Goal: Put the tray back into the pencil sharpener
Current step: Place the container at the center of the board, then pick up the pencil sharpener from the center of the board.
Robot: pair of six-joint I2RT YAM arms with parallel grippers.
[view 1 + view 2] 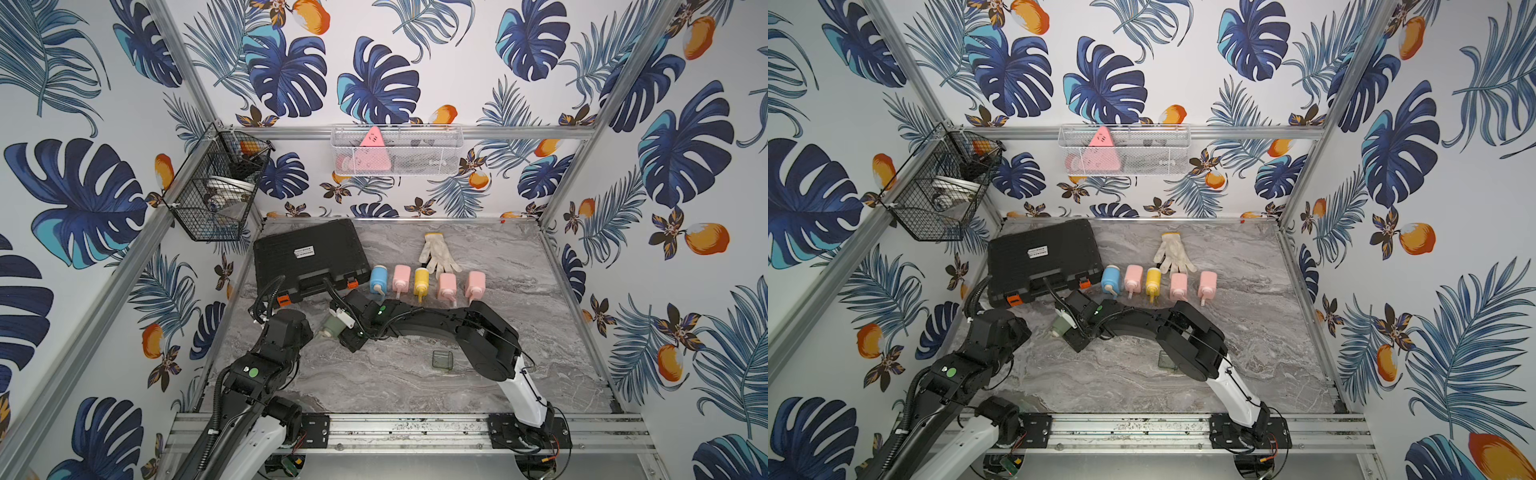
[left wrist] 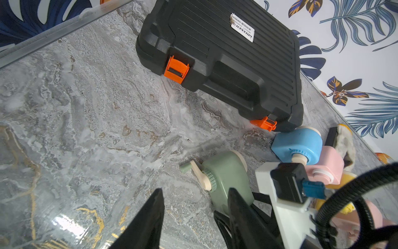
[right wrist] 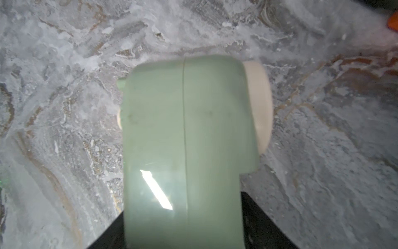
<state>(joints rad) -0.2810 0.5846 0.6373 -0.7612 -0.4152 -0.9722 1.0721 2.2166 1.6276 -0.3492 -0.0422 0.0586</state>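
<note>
A green pencil sharpener [image 1: 332, 328] [image 3: 185, 129] with a cream crank sits left of the table's centre, just in front of the black case. My right gripper [image 3: 183, 215] is part open around it, a black finger on each side of its body. The tray [image 1: 441, 359] is a small clear greenish box lying alone on the marble further right and nearer the front; in a top view the tray [image 1: 1166, 360] is half hidden by the right arm. My left gripper [image 2: 195, 207] is open with bare marble between its fingers, right beside the sharpener [image 2: 226, 176].
A black tool case [image 1: 309, 257] with orange latches lies at the back left. Behind the right arm stands a row of blue, pink and yellow sharpeners [image 1: 419, 282], with a white glove [image 1: 436, 251] behind them. Wire baskets [image 1: 395, 149] hang on the walls.
</note>
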